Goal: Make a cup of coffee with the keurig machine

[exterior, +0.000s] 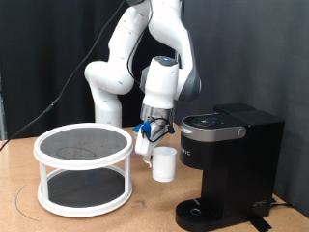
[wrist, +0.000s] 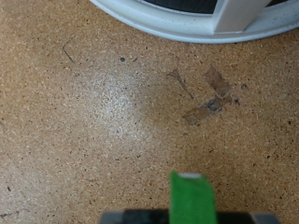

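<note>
The white cup point(exterior: 164, 163) hangs upright above the table just off the exterior view's left of the black keurig machine point(exterior: 229, 164), whose lid is down. My gripper point(exterior: 145, 143) hangs low over the table right beside the cup, on its left in the exterior view, holding it by the handle. In the wrist view only a single green fingertip point(wrist: 192, 191) shows at the middle of the gripper point(wrist: 192, 179), above bare cork-like table point(wrist: 112, 121). Neither the cup nor the machine appears in the wrist view.
A white round two-tier rack point(exterior: 84, 166) with mesh shelves stands on the exterior view's left; its rim point(wrist: 187, 23) shows in the wrist view. The machine's drip base point(exterior: 198, 211) sits near the table's front. A black cable hangs behind the arm.
</note>
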### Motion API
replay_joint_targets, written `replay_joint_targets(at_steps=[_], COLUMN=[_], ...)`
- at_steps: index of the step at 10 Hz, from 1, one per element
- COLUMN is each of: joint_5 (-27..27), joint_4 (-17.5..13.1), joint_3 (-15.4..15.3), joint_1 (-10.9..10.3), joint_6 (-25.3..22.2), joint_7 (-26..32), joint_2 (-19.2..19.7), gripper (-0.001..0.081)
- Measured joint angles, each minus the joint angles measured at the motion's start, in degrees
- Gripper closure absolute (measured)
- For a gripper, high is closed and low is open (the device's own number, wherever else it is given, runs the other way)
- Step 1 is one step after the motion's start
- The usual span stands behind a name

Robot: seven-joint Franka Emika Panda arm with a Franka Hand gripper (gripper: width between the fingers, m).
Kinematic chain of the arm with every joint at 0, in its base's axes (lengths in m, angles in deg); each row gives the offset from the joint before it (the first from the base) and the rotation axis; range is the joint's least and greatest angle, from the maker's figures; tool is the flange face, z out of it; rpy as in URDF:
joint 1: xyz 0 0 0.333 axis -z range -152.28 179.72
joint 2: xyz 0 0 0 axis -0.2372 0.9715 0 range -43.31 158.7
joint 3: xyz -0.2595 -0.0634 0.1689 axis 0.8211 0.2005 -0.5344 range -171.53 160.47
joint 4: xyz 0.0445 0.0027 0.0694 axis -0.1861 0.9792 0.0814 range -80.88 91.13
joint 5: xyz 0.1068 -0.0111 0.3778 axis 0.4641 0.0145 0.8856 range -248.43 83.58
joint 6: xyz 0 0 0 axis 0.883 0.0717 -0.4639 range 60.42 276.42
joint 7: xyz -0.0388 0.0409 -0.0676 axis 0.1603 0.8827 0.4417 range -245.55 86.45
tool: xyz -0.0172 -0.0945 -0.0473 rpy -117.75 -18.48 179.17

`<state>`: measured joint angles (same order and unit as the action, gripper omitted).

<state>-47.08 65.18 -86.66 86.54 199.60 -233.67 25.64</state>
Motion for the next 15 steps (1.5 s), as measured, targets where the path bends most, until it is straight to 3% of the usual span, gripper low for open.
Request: replay_joint_targets(at_steps=[7,15], joint_5=[7.1,12.3], joint_4=[-2.4,-5.5], joint_3=[-4.1,-9.7], joint_1=[2.0,7.9], joint_6=[-5.1,-6.2], joint_7=[1.0,1.9], joint_2=[-5.4,-9.5], gripper=[0.0799,0.0799])
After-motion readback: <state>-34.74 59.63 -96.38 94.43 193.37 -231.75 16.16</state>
